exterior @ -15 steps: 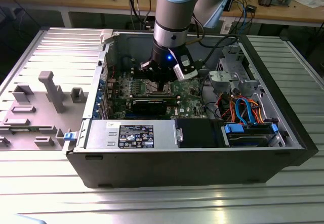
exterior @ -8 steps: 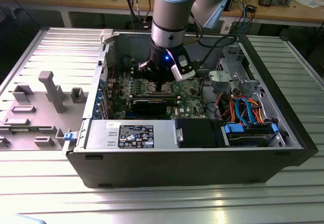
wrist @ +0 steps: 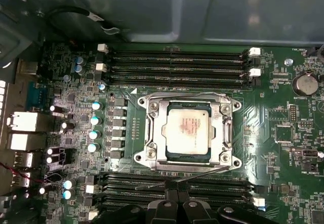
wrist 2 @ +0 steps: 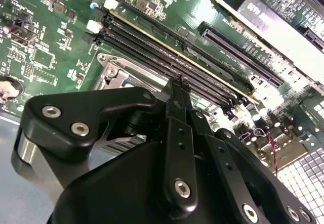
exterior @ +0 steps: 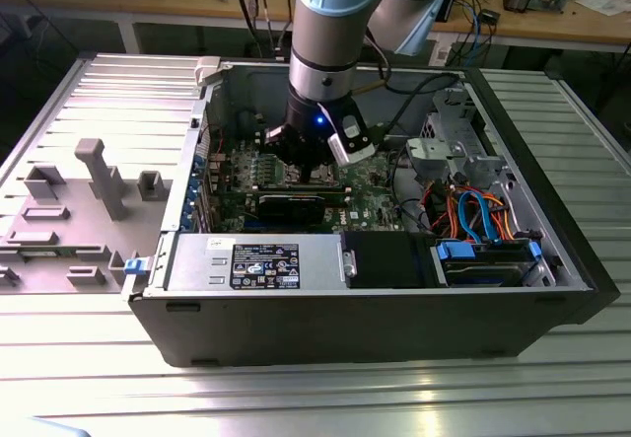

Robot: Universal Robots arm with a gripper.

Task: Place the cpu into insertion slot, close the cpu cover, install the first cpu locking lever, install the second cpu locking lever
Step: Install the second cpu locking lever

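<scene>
The exterior view looked down at an angle from in front of the open computer case (exterior: 375, 289), far enough to take in the whole case, the ribbed metal surface (exterior: 296, 398) under it and the arm (exterior: 330, 42) reaching in. The first wrist view faced almost straight down on the motherboard (wrist: 283, 133), close, with the insertion slot (wrist: 186, 132) central. The second wrist view looked obliquely along the gripper (wrist 2: 178, 85), very near the board. Both wrist views shared the long memory slots (wrist 2: 167, 57) and socket corner.

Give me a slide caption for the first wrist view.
CPU seated in the insertion slot, CPU cover closed, memory slots on both sides.
</scene>
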